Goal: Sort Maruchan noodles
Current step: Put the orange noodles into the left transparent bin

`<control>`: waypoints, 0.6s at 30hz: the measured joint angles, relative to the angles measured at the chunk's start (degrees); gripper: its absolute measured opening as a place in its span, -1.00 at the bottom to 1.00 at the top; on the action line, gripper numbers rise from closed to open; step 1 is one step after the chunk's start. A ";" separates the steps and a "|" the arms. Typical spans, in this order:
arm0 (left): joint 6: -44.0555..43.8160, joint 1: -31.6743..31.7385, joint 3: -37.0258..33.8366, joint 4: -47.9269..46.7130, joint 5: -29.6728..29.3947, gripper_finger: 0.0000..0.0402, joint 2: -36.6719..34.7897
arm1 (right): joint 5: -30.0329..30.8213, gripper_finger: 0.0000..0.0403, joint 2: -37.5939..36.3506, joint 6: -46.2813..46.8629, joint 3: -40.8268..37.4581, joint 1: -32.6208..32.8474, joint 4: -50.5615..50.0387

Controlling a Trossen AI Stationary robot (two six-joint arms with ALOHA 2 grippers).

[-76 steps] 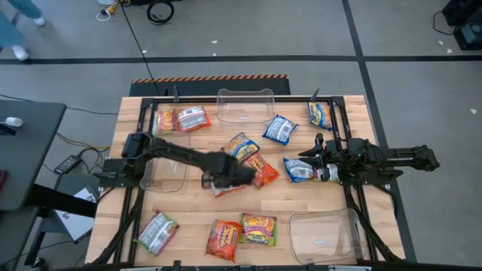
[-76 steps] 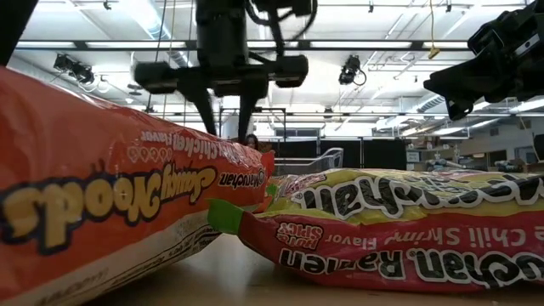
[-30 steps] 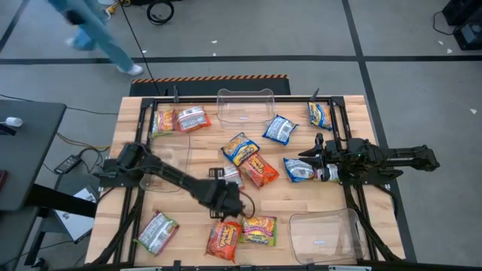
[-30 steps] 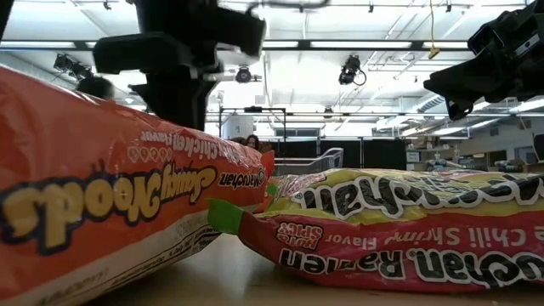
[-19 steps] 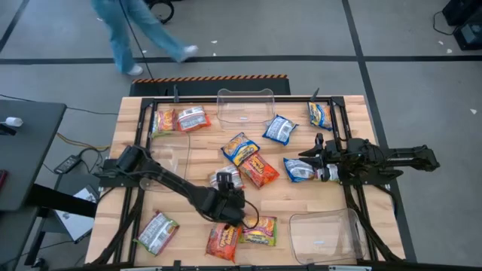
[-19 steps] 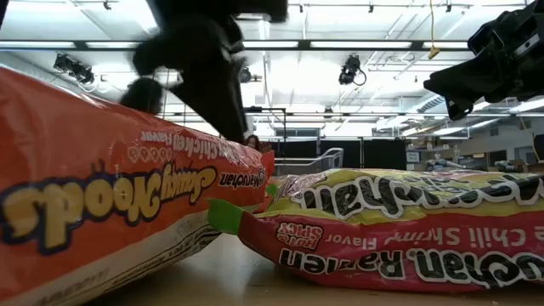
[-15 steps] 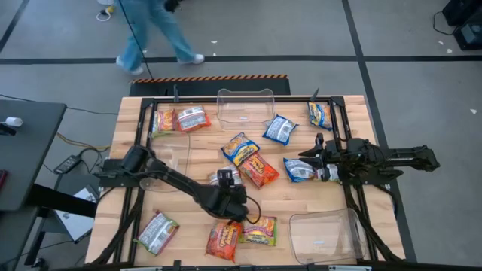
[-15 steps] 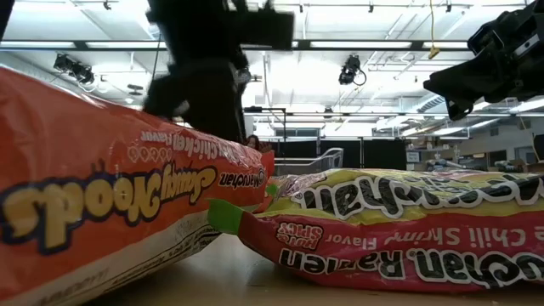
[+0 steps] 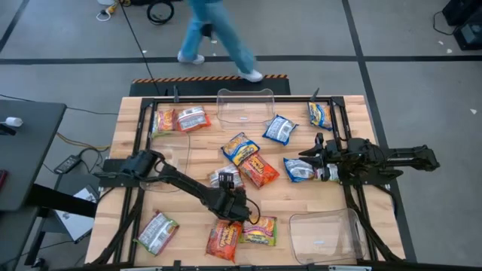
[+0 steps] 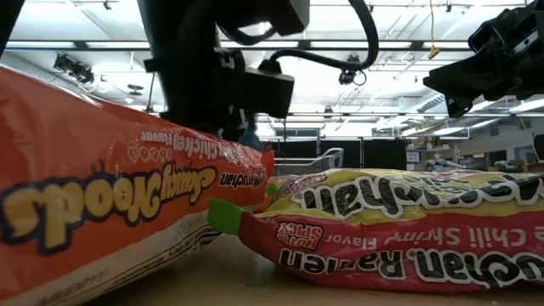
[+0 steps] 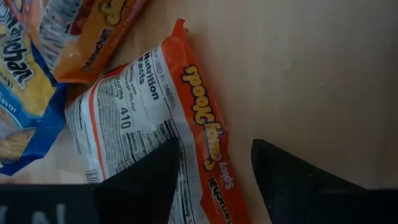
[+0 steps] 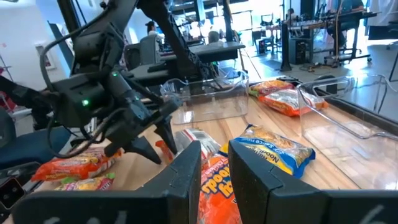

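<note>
The left gripper (image 9: 231, 208) hangs low over the tabletop (image 9: 301, 199) near its centre, its fingers (image 11: 149, 180) spread apart with the edge of a packet between them, not yet gripped. In the left wrist view they straddle an orange-red packet (image 11: 155, 130) that lies flat with its white nutrition panel and yellow lettering up; beside it lie a blue-and-yellow packet (image 11: 22, 93) and another orange packet (image 11: 93, 28).

The Maruchan noodles are scattered across the tabletop as small, flat, crinkly plastic packets. At the front edge an orange-red packet (image 9: 224, 239) lies just beside a yellow-green packet with pink (image 9: 259, 229), and a silver-white packet with red (image 9: 157, 232) sits toward the front left corner. Near the centre are a blue-and-yellow packet (image 9: 240, 147), an orange-red one (image 9: 260, 170) and a silver-white one (image 9: 224, 178). Two more (image 9: 181, 119) lie near the back left corner, a blue one (image 9: 280, 129) near the back edge, and another (image 9: 320, 114) toward the back right corner.

The right gripper (image 9: 316, 162) waits at the right edge, just beside a blue-and-white packet (image 9: 299, 169); its fingers (image 12: 186, 171) stand narrowly apart, holding nothing.

Clear trays (image 9: 245, 105) rest at the back edge, the left side and the front right corner. A person (image 9: 218, 34) walks on the floor beyond the table.
</note>
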 joint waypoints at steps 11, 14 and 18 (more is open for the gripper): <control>-4.50 2.46 -0.02 -5.48 -8.68 -0.40 0.61 | -0.01 -0.57 0.11 -0.01 0.01 0.00 0.46; -4.25 3.84 -0.02 -6.18 -5.58 -0.70 0.81 | -0.02 -0.57 0.11 0.00 0.02 0.00 0.46; -2.91 4.55 -0.01 -9.29 -1.10 -0.95 -0.68 | -0.01 -0.57 0.11 0.00 0.00 0.00 0.46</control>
